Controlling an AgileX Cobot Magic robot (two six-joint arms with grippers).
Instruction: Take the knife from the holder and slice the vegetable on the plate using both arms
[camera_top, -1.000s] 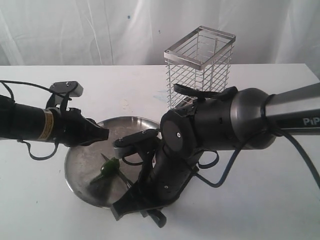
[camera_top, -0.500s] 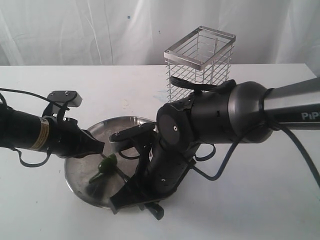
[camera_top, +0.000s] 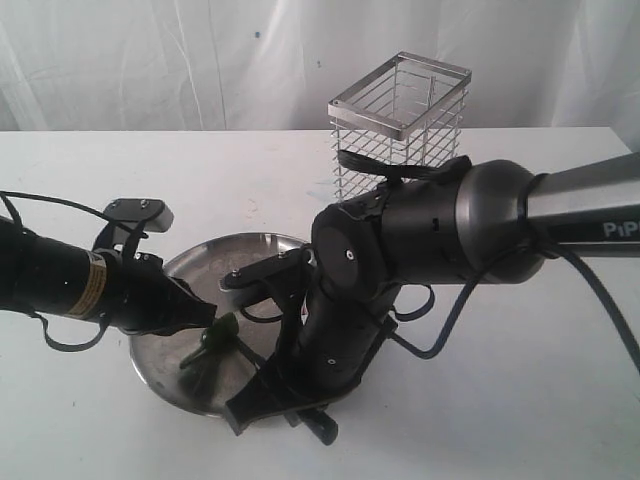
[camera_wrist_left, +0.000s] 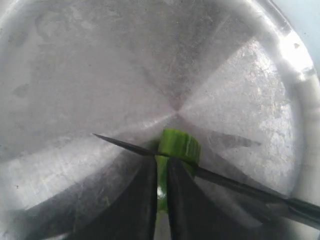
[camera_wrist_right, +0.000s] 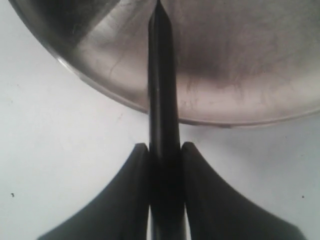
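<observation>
The steel plate (camera_top: 150, 362) lies at the front left of the table. On it is the green vegetable (camera_wrist_left: 180, 145), its cut end facing the left wrist camera. My left gripper (camera_wrist_left: 161, 167) is part open at the vegetable, which shows as green between the two fingers. The knife (camera_wrist_left: 230, 182) lies with its dark blade across the vegetable, just beyond those fingertips. My right gripper (camera_wrist_right: 164, 150) is shut on the knife (camera_wrist_right: 160, 75) at the plate's near rim, the blade pointing over the plate (camera_wrist_right: 235, 75). In the exterior view the left gripper (camera_top: 205, 318) meets the vegetable (camera_top: 222, 332).
The tall wire holder (camera_top: 400, 120) stands behind the plate, at the back right of it. The bulky right arm (camera_top: 420, 240) reaches across between holder and plate. A white curtain hangs behind the white table (camera_top: 520, 400).
My left gripper has dropped lower onto the plate and closed in on the vegetable. The right arm has stayed about still with the knife at the plate.
</observation>
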